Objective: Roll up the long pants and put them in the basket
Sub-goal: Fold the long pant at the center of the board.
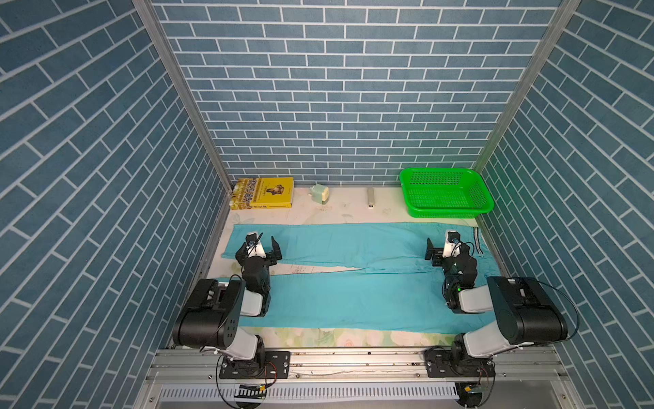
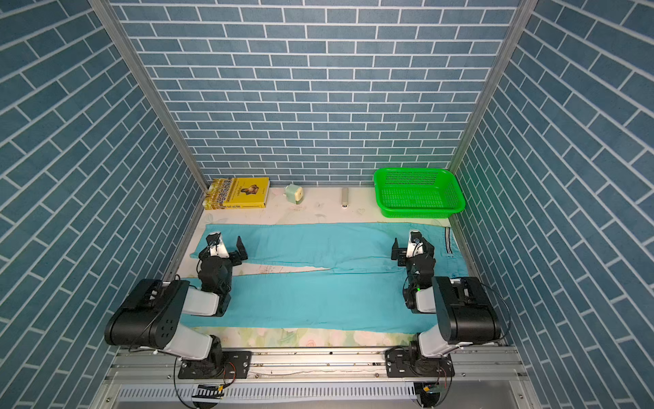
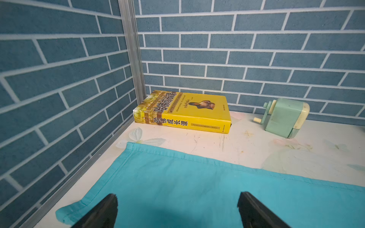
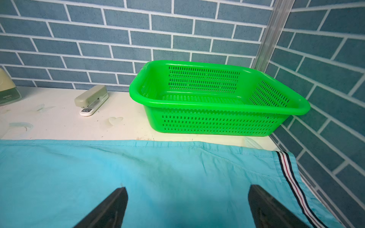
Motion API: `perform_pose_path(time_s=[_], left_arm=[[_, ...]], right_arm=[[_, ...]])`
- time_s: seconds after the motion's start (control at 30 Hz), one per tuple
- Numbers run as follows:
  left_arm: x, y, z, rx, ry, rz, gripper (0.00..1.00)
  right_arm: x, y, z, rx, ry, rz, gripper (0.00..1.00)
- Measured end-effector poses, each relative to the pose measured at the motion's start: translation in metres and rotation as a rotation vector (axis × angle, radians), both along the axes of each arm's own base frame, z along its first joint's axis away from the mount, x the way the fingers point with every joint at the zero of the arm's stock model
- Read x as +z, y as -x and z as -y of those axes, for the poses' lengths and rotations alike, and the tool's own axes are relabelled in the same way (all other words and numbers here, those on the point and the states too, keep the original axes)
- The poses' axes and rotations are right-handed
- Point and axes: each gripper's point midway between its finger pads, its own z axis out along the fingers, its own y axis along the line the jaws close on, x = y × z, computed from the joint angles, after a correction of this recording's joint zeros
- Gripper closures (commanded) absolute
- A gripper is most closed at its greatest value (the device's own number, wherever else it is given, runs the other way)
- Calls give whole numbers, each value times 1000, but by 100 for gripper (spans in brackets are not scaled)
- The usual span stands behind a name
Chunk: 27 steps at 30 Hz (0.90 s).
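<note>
The left gripper (image 3: 177, 199) and right gripper (image 4: 186, 190), both spread and empty, hover above opposite ends of the flat-laid turquoise cloth long pants (image 1: 354, 297), seemingly poised to start rolling.

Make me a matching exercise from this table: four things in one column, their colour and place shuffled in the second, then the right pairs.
Things
1. book
2. basket
3. pants
4. stapler

Colour and place
a. green, far right corner
b. beige, far edge, near the middle
c. teal, spread out flat
d. yellow, far left corner

Pairs: 1-d, 2-a, 3-c, 4-b
</note>
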Motion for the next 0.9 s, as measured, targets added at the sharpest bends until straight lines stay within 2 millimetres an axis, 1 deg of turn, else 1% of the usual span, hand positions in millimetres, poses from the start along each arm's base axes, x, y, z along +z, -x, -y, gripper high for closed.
perform_pose_path(time_s=[0.5,0.57,0.63,0.73,0.8,0.87,0.9], left_arm=[[0,0,1,-9,-1,-5,0],[4,-3,3,-12,-5,-20,0],[19,-9,2,7,-1,-12,0],[59,-17,-2,61,64,49,0],[84,-19,-4,88,150,87,0],[102,-25,-4,106,243,96,0],[112,-30,-2,105,287,94,0]], right_arm=[[-1,0,-2,16,-2,-12,0],[1,-2,-2,17,-1,-33,0],[17,-6,0,3,-4,-29,0],[64,-11,10,-63,-50,8,0],[94,-13,19,-128,-126,10,0],[115,-12,28,-198,-212,-15,0],[119,-10,32,-233,-256,-39,0]])
